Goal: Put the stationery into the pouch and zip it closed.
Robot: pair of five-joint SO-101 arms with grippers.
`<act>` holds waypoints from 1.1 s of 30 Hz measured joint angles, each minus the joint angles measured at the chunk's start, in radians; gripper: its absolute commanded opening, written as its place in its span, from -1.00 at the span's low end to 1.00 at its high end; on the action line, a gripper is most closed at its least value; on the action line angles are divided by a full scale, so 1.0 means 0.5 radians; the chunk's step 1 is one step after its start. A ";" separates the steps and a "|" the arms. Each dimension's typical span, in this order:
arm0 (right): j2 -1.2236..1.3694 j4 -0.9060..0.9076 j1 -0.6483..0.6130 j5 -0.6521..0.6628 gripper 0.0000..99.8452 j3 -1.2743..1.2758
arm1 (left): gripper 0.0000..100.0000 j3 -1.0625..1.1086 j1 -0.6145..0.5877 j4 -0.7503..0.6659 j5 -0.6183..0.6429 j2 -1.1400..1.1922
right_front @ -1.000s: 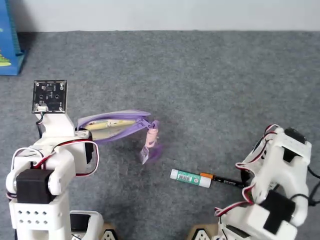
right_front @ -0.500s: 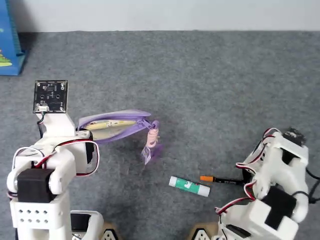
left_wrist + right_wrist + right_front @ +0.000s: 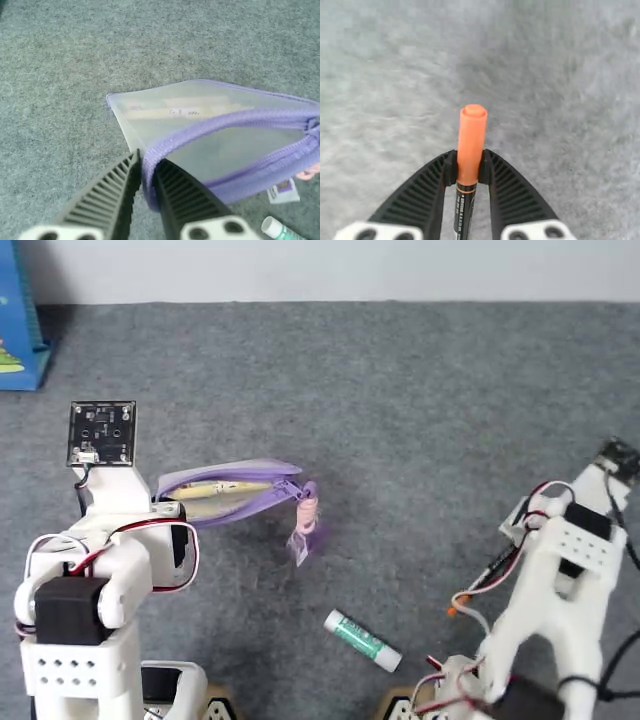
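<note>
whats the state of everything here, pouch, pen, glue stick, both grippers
pouch: unzipped, mouth open, a pale yellow item inside, gripped at its zip edge
pen: orange cap on, clamped between the right fingers
glue stick: lying loose on the table, outside the pouch
left gripper: shut on the pouch
right gripper: shut on the pen

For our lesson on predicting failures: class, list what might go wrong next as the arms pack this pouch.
1. The right gripper pinches the orange-capped black marker near its cap, so it could pivot or slip.
2. The left gripper holds the translucent purple-zipped pouch by one edge; its mouth looks narrow, so the marker might snag.
</note>
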 measured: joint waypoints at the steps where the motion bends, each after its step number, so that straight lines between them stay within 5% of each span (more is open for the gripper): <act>1: -0.074 0.031 -0.037 0.000 -0.98 0.000 | -0.98 0.000 0.000 0.000 0.000 0.000; 20: -1.850 0.331 -1.013 0.000 -0.98 0.000 | -0.98 0.000 0.000 0.000 0.000 0.000; 33: -2.062 -0.439 -1.758 0.000 -0.98 0.000 | -0.98 0.006 0.000 0.000 0.000 0.000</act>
